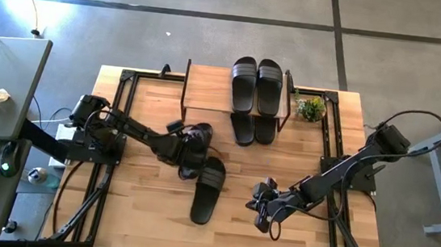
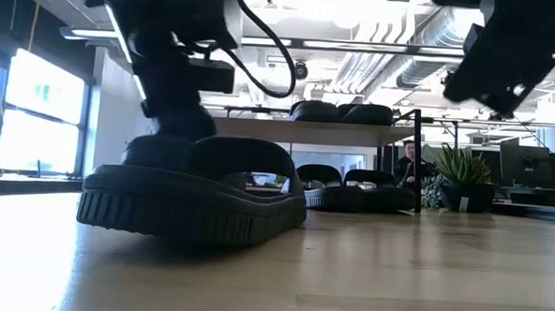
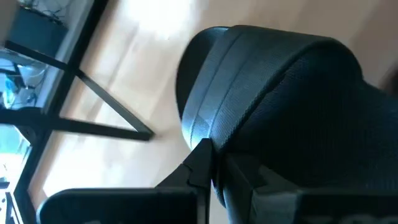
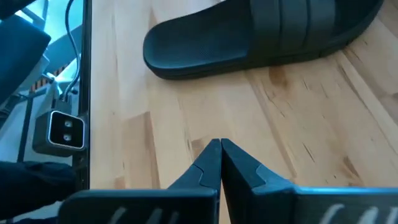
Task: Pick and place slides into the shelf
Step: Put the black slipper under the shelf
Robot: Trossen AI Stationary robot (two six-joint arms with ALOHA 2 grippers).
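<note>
Two slides lie side by side on the shelf's (image 1: 208, 86) top board (image 1: 257, 85), and two more sit on its lower level (image 1: 253, 129). One slide lies flat on its sole on the table (image 1: 207, 190) (image 2: 191, 194). My left gripper (image 1: 188, 147) is shut on another slide (image 1: 196, 144), just left of the flat one and in front of the shelf. My right gripper (image 1: 263, 206) (image 4: 220, 148) is shut and hovers over bare wood to the right of the flat slide (image 4: 261, 31). My left gripper holds the slide by its wide striped strap (image 3: 249, 93), with one fingertip (image 3: 200, 163) against the strap's edge. The strap fills the middle and right of the wrist view and hides the other finger. Whether the sole is off the table, I cannot tell.
A small potted plant (image 1: 311, 108) (image 2: 460, 173) stands right of the shelf. Black frame rails run along the table's left (image 1: 120, 114) and right (image 1: 329, 134) sides. A person sits in the room beyond the table (image 2: 409, 161). Bare wood lies near the front edge (image 1: 138, 221).
</note>
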